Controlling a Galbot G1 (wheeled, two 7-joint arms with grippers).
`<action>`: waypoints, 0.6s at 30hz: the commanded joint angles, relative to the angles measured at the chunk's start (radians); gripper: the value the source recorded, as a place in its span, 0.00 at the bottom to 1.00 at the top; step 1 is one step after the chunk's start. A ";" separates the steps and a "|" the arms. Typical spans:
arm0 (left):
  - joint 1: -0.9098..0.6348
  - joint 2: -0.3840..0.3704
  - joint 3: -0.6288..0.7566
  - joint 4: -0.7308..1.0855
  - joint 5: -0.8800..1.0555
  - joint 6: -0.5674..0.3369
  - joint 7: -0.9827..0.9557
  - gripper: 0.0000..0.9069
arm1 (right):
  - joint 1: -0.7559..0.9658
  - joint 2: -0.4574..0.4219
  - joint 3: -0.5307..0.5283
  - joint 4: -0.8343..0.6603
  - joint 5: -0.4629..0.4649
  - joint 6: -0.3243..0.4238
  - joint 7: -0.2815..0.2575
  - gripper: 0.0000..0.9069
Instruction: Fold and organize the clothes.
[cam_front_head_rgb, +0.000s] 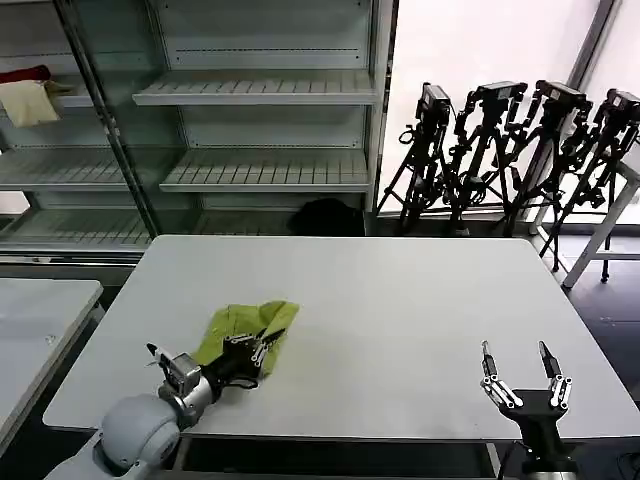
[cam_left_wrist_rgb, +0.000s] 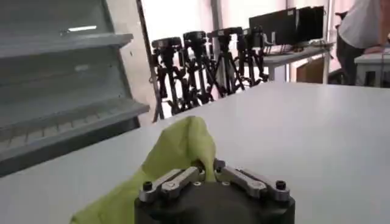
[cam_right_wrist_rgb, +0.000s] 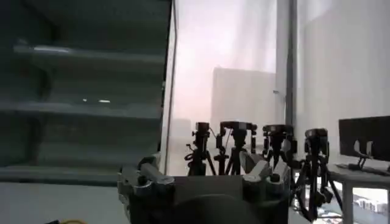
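1. The lime-green T-shirt (cam_front_head_rgb: 243, 328) lies bunched in the lower left of the head view, on the bench (cam_front_head_rgb: 400, 300), near its front edge.
2. The left end effector (cam_front_head_rgb: 262, 347) sits right at the near side of that heap, its fingers drawn together on a fold of the fabric, so it has the shirt pinched.
3. In the left wrist view the T-shirt (cam_left_wrist_rgb: 180, 146) rises in a soft peak straight out from between the closed fingers (cam_left_wrist_rgb: 172, 181) of the left end effector (cam_left_wrist_rgb: 207, 167), the cloth draping down to one side.
4. The right end effector (cam_front_head_rgb: 520, 368) stands at the lower right of the head view, well apart from the shirt, fingers spread wide and holding nothing, over the front edge of the bench.
5. The shirt looks like a limp cotton knit, creased and rumpled, with no flat outline to it.
6. The bench top is smooth, pale grey and rectangular with rounded corners.
7. The end effector fingers are slim dark metal links with silver joints.
8. Behind the bench, upper left, stand grey metal shelves (cam_front_head_rgb: 260, 90) with slatted boards; upper right, a row of black tripods (cam_front_head_rgb: 510, 150).
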 joint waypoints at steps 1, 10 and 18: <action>-0.151 -0.037 0.166 -0.020 0.026 0.022 -0.193 1.00 | -0.001 0.004 0.000 0.005 -0.003 -0.002 -0.001 1.00; -0.107 -0.023 0.096 -0.288 -0.084 0.078 -0.313 1.00 | 0.028 0.005 -0.012 0.001 -0.003 -0.027 -0.007 1.00; 0.083 -0.026 -0.100 -0.272 0.026 0.113 -0.391 1.00 | 0.084 -0.016 -0.024 -0.007 0.022 -0.075 -0.040 1.00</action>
